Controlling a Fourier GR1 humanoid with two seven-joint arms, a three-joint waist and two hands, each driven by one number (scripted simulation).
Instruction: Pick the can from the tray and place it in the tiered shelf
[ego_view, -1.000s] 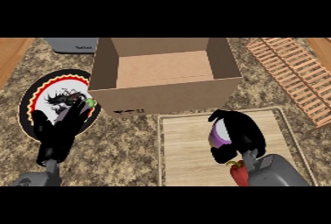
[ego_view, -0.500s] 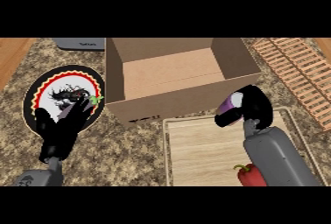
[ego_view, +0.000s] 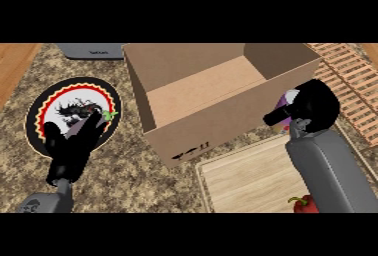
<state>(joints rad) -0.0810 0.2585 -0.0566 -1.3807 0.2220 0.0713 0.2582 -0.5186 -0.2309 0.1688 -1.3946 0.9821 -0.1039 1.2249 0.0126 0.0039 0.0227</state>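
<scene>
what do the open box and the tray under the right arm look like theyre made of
The open box looks like plain brown cardboard: matte, thin folded walls, a small black print on its front. The tray looks like pale unvarnished wood, with straight grain lines and a raised rim, though a wood-look laminate cannot be ruled out.

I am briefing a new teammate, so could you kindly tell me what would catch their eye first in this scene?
The large open brown cardboard box fills the centre of the counter. Beside its right wall, the right hand is curled round a purple and white can. At the left lies a round black plate with a red and yellow rim, with the open left hand over its lower part.
</scene>
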